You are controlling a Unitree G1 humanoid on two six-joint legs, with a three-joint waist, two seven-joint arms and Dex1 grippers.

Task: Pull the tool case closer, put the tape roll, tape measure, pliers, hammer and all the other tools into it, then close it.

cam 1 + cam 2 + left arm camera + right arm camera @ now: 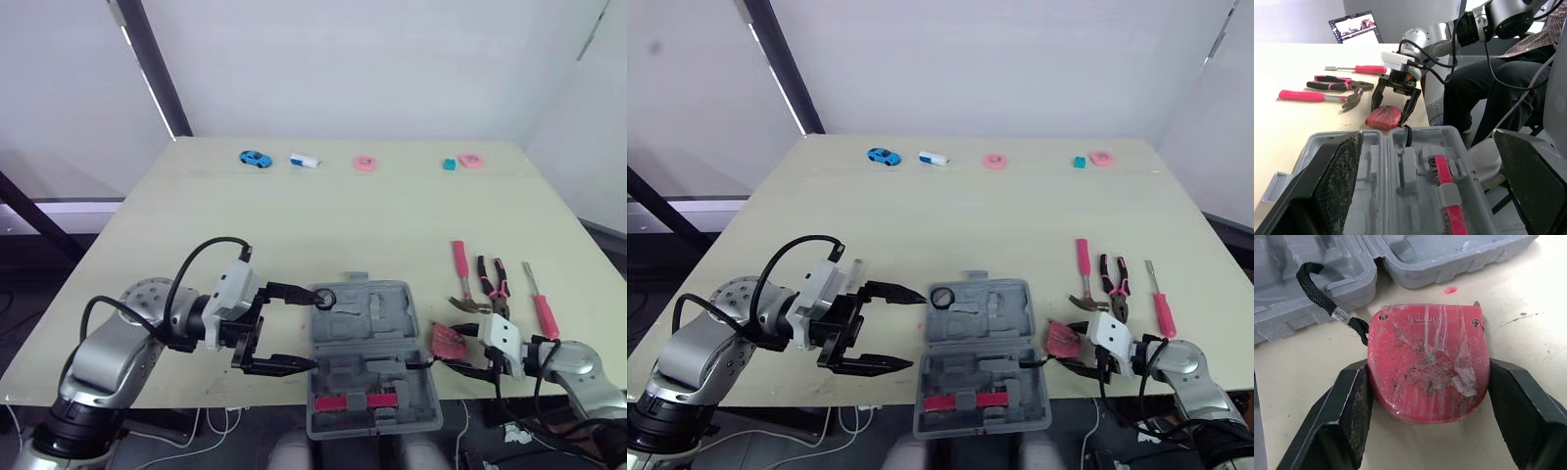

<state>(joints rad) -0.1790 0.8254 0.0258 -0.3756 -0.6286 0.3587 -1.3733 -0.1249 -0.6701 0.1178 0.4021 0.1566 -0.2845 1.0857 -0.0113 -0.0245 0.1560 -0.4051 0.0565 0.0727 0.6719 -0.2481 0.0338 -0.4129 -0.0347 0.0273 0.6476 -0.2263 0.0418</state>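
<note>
While the right gripper [1427, 391] pinches the red tape measure [1425, 362], its 2 black fingers [1356, 406] press against opposite sides, and the measure lies flat on the table [294, 215] just beside the right edge of the open grey tool case [377, 343]. Its black strap [1317, 289] trails toward the case. That case sits at the near table edge, with the black tape roll [323, 299] in its far left corner. The left gripper [311, 329] is spread wide at the case's left side, 1 finger near the roll. Right of the case lie the hammer [458, 279], pliers [493, 284] and screwdriver [541, 304], side by side.
</note>
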